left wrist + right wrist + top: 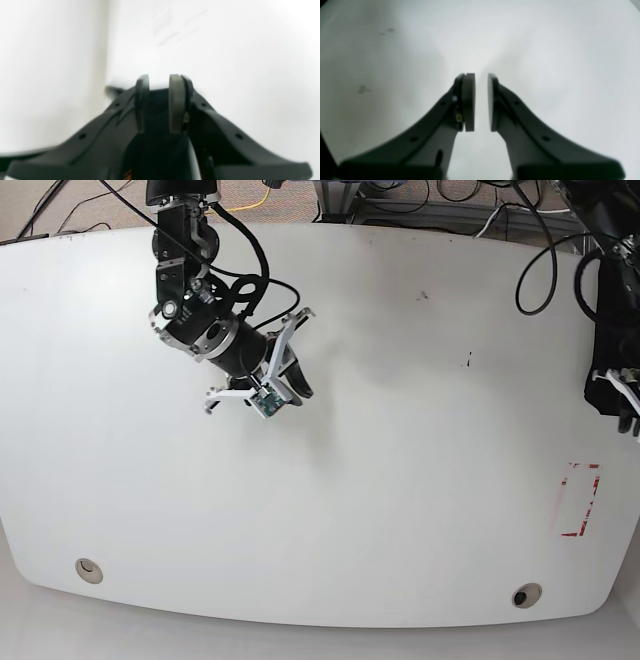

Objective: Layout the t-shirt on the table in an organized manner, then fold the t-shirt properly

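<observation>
Only the right end effector hovers over the bare table (400,480).

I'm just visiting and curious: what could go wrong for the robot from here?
The shirt hangs at the table's side edge, apparently pinched by neither gripper; it could slip off. The right gripper, open and empty over bare table, is far from it, so spreading could bunch the cloth.

White table (400,510) w/ red tape mark (580,500)
</observation>
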You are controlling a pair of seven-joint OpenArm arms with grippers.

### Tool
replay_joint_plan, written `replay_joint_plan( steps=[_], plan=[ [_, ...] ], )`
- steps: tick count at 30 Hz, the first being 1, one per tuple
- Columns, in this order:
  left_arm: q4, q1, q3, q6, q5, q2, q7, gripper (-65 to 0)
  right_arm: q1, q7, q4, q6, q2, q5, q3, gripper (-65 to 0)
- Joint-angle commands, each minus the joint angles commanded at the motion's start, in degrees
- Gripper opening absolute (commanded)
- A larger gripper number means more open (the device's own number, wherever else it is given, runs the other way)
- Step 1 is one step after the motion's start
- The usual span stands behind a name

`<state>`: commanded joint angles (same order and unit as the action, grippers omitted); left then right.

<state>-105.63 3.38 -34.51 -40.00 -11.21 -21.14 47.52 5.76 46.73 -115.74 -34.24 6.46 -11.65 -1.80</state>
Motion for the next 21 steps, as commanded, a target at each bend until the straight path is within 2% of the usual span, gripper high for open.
replay_joint_plan(
  steps=[3, 8, 14, 17, 21],
  plan=[
    [-2.90, 2.73, 5.36, 0.00, 0.00, 3.60, 0.09, -52.4, 1.85, -2.20, 0.00, 2.20, 0.26, 0.09, 2.20, -55.6],
    [-6.07, 8.53, 9.05, 0.00, 0.00, 6.51, 0.18, -52.4, 5.54, -2.99, -0.88, 4.22, 2.73, 0.09, 4.22, -55.6],
    [-8.00, 15.30, 13.45, 0.00, -0.35, 6.68, 0.35, -52.4, 10.99, -2.99, -1.23, 4.48, 2.81, -0.35, 8.70, -55.6],
    [-8.62, 18.20, 16.09, 0.00, -0.35, 6.77, 0.35, -52.4, 13.36, -3.25, -1.23, 3.96, 2.81, -0.44, 11.52, -55.8],
    [-8.97, 22.68, 17.32, 0.00, -0.44, 6.77, 0.26, -52.4, 17.41, -3.25, -1.23, 3.96, 2.81, -0.44, 11.87, -56.1]
  ],
)
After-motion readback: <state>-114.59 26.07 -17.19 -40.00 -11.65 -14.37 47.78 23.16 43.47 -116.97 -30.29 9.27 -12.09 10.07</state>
